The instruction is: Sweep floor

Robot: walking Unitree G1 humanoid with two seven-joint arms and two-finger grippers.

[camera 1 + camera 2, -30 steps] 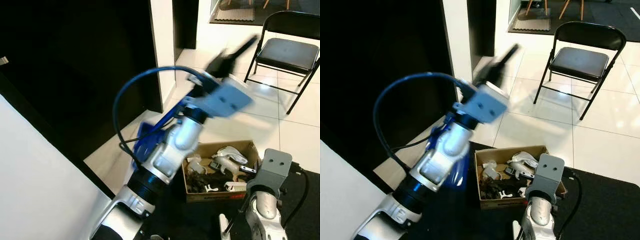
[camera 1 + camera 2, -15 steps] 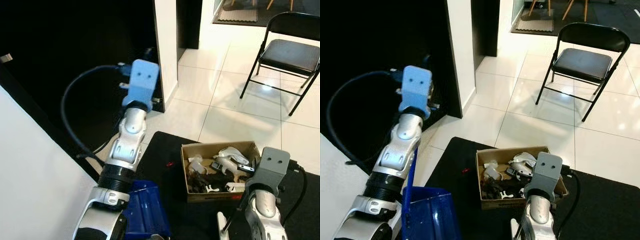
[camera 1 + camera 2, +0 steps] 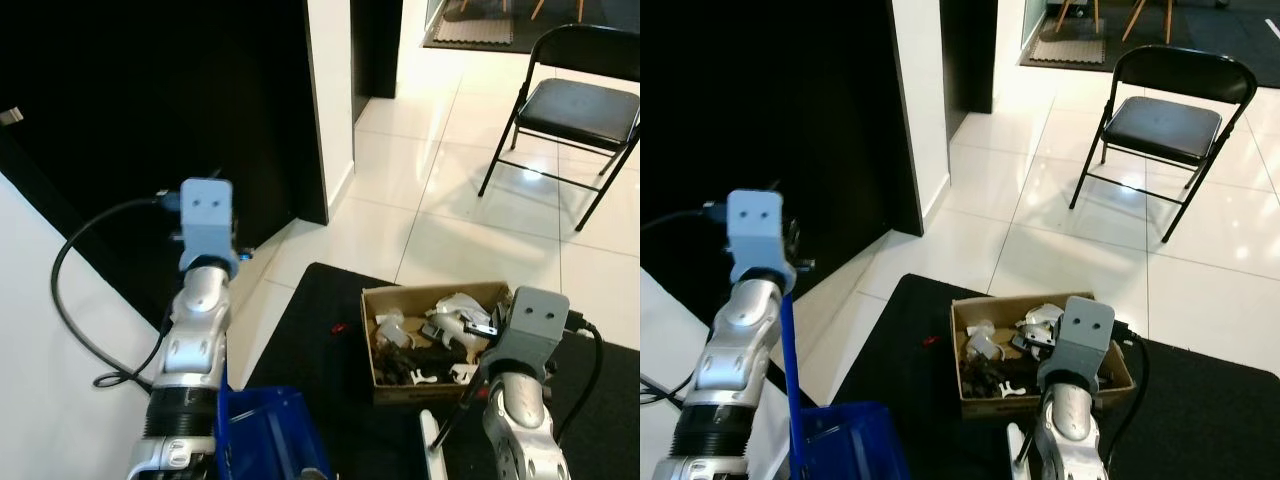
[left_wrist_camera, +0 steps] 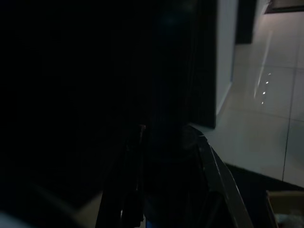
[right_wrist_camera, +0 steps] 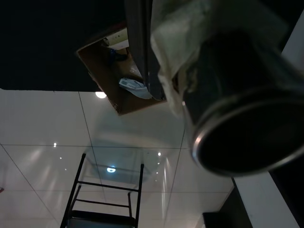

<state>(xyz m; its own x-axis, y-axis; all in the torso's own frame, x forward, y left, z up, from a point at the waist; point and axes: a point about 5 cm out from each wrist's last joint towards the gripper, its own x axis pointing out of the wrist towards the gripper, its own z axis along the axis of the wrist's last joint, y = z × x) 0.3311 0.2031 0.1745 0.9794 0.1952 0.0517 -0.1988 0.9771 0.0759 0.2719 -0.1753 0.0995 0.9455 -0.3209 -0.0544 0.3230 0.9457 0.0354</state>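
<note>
While the left gripper [image 3: 790, 275] clasps the blue dustpan [image 3: 845, 440] handle upright, pan low beside the mat [image 3: 330, 370], the right gripper [image 5: 156, 66] clenches a broom pole [image 5: 237, 118], both tools ready for debris like the red scrap [image 3: 339, 327].

Glossy white floor tiles [image 3: 470, 215] catch the ceiling lights, and a black folding chair [image 3: 573, 110] stands on them ahead of the right gripper and well apart from it. A black mat [image 3: 1200, 400] covers the floor under that gripper, with an open cardboard box [image 3: 970, 355] of odds and ends on it. Beyond the left gripper are a black wall panel [image 3: 150, 90] and a white pillar [image 3: 330, 90].
</note>
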